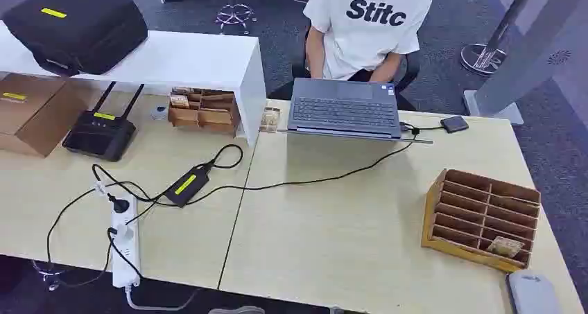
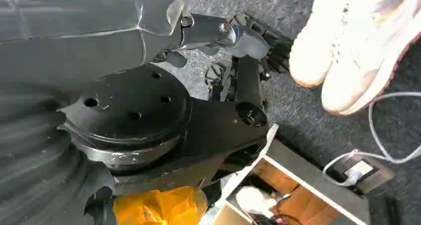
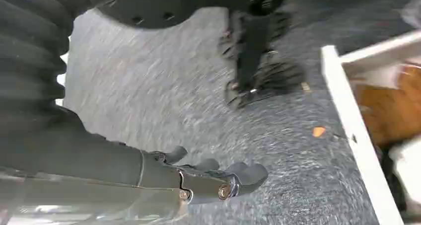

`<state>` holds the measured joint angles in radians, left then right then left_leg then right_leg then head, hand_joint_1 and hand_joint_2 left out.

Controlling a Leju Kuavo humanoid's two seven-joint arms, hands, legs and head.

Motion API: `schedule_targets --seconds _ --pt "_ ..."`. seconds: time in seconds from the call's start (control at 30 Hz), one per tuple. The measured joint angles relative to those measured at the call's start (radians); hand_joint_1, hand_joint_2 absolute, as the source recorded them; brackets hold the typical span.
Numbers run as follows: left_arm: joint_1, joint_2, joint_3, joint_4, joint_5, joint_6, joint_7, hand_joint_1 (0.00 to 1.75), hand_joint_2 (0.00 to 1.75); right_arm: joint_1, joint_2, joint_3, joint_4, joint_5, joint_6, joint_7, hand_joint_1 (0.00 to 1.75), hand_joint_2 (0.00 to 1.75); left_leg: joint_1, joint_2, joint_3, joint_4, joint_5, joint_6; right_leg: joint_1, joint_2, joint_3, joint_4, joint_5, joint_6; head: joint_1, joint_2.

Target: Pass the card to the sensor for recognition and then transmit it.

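A tan card point(image 1: 504, 246) lies in a lower slot of the wooden slotted rack point(image 1: 482, 217) at the table's right front. The small dark sensor point(image 1: 454, 124) sits at the far right of the table, wired to the laptop point(image 1: 344, 108). My left hand point(image 2: 233, 35) hangs low over the grey carpet with nothing in it, fingers loosely extended. In its own wrist view my right hand point(image 3: 218, 180) also hangs over the carpet, fingers slightly curled and apart, holding nothing. A grey rounded device lies just below the rack.
A person in a white shirt point(image 1: 367, 23) sits behind the laptop. On the left are a power strip point(image 1: 125, 248), a black adapter point(image 1: 186, 185), cables, a router point(image 1: 99, 134), a second wooden organizer point(image 1: 202, 109) and a white shelf point(image 1: 173, 61). A person's pale shoes point(image 2: 347, 51) stand near my left hand.
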<state>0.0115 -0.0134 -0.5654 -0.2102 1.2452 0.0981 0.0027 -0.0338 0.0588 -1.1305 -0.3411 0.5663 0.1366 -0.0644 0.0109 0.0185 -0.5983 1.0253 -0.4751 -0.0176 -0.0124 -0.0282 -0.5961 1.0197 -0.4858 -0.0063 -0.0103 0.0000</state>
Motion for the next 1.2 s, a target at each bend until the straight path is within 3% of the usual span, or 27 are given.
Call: schedule_targets --seconds 0.43,0.67,0.87,0.97,1.2 --pt "-0.027 -0.012 -0.039 0.029 0.245 0.072 0.033 0.0 1.75 -0.056 0.007 -0.263 0.024 -0.302 -0.044 -0.026 0.0 1.75 0.0 0.0 0.0 0.0 0.0 0.0 0.0 0.0 0.0 0.0 0.0 0.0 0.0 0.0" --pt "-0.043 -0.016 -0.049 0.042 0.322 0.101 0.045 0.0 1.75 -0.074 0.007 -0.349 0.038 -0.457 -0.089 -0.061 0.0 1.75 0.0 0.0 0.0 0.0 0.0 0.0 0.0 0.0 0.001 0.0 0.0 0.0 0.0 0.0" --pt "-0.046 -0.014 -0.061 0.046 0.318 0.077 0.056 0.0 1.75 -0.076 0.001 -0.388 0.029 -0.659 -0.05 -0.186 0.0 1.75 0.0 0.0 0.0 0.0 0.0 0.0 0.0 0.0 0.001 0.0 0.0 0.0 0.0 0.0" --pt "-0.046 -0.01 -0.069 0.046 0.313 0.036 0.035 0.0 1.75 -0.07 0.001 -0.393 -0.033 -0.695 0.012 -0.251 0.0 1.75 0.0 0.0 0.001 0.0 0.0 0.0 0.0 0.0 0.001 0.0 0.0 0.0 0.0 0.0" --pt "-0.046 0.0 -0.091 0.053 0.311 0.005 0.009 0.0 1.75 -0.023 0.092 -0.392 -0.411 -0.714 0.075 -0.124 0.0 1.75 0.0 0.0 0.001 0.0 -0.001 0.0 0.0 0.0 0.001 0.0 -0.001 0.001 0.0 0.0"
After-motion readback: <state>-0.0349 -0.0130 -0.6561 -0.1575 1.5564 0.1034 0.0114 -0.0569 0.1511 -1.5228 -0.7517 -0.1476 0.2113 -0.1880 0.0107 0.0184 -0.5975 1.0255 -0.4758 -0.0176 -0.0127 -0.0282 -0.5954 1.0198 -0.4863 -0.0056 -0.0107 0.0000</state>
